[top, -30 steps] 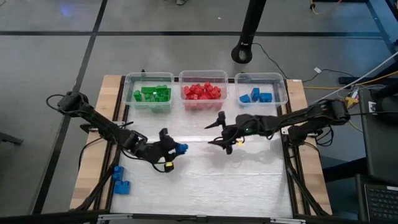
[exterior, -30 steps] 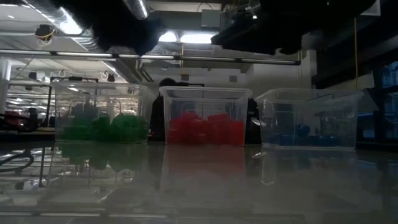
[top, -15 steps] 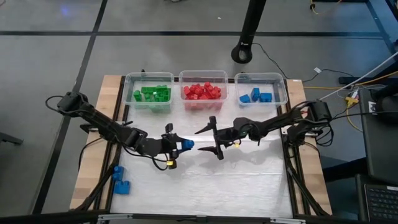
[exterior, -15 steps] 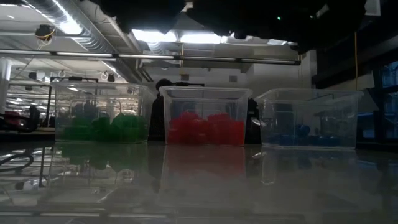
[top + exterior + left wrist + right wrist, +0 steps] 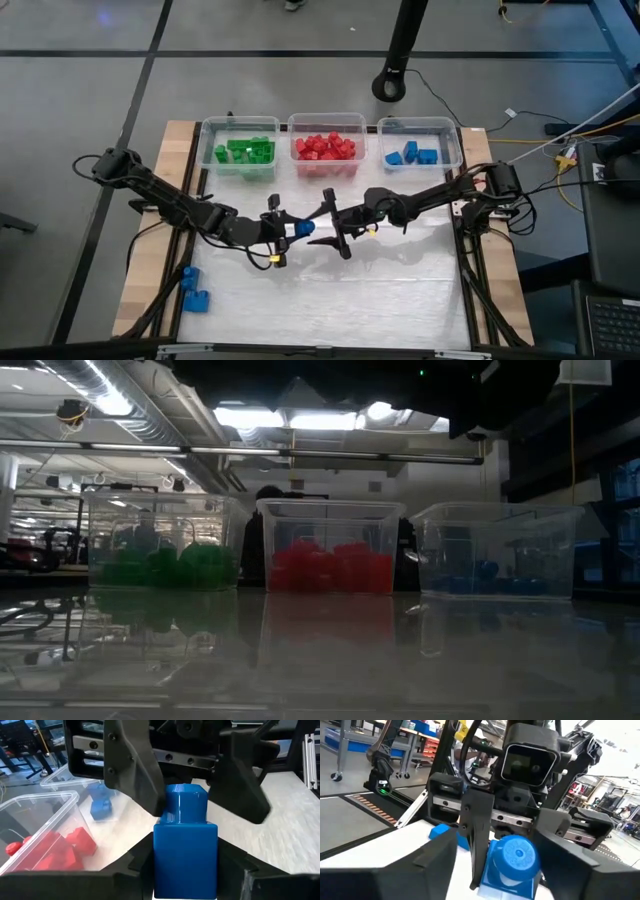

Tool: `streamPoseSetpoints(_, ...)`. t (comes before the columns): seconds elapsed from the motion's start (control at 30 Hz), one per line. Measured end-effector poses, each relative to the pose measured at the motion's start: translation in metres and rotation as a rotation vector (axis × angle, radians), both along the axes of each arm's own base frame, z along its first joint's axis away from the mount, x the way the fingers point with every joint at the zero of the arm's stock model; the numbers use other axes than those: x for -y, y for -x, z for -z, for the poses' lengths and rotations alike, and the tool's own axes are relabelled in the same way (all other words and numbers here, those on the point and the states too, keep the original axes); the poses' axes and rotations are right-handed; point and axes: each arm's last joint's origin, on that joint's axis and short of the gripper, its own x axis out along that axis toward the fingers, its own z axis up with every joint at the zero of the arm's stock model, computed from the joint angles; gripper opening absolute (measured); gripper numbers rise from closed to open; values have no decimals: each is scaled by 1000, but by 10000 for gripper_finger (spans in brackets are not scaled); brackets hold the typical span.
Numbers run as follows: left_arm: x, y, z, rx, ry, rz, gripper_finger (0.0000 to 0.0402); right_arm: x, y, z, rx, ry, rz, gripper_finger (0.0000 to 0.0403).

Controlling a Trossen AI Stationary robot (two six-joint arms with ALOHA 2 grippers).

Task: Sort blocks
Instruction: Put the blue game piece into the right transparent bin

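- Mid-air handover: blue block (image 5: 185,845) pinched roughly level in left gripper (image 5: 283,232) above table (image 5: 400,300) centre, in front of the red bin (image 5: 327,122).
- Right gripper (image 5: 327,226) faces it, fingers spread around the block's studded end, not yet clamped.
- Risk: left lets go before right has a firm hold, so the block drops to the table.
- Risk: right pinches only the round stud (image 5: 518,854); little purchase, block may twist or pop out.
- Risk: fingers of the two grippers clash, they sit very close.
- Blue bin (image 5: 420,130) is on the right; two more blue blocks (image 5: 193,290) wait at the table's near-left corner.
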Motion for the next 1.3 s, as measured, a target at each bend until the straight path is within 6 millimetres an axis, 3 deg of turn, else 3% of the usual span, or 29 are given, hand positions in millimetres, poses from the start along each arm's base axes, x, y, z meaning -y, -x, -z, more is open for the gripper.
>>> streamPoseSetpoints(0.23,0,0,0,-2,-11,6,134,0,0,0,2,5,9,173)
streamPoseSetpoints(0.47,0,0,0,-6,-28,15,134,1,0,0,6,28,11,118)
streamPoseSetpoints(0.67,0,-1,-1,6,-30,11,155,0,0,0,17,58,13,121)
streamPoseSetpoints(0.9,0,1,-4,19,-30,11,227,1,6,-9,11,134,31,118)
streamPoseSetpoints(1.1,0,16,-8,-38,-12,3,252,7,29,-37,-78,271,170,123)
streamPoseSetpoints(1.3,-5,28,-2,-134,66,-54,253,19,68,-65,-231,408,411,119)
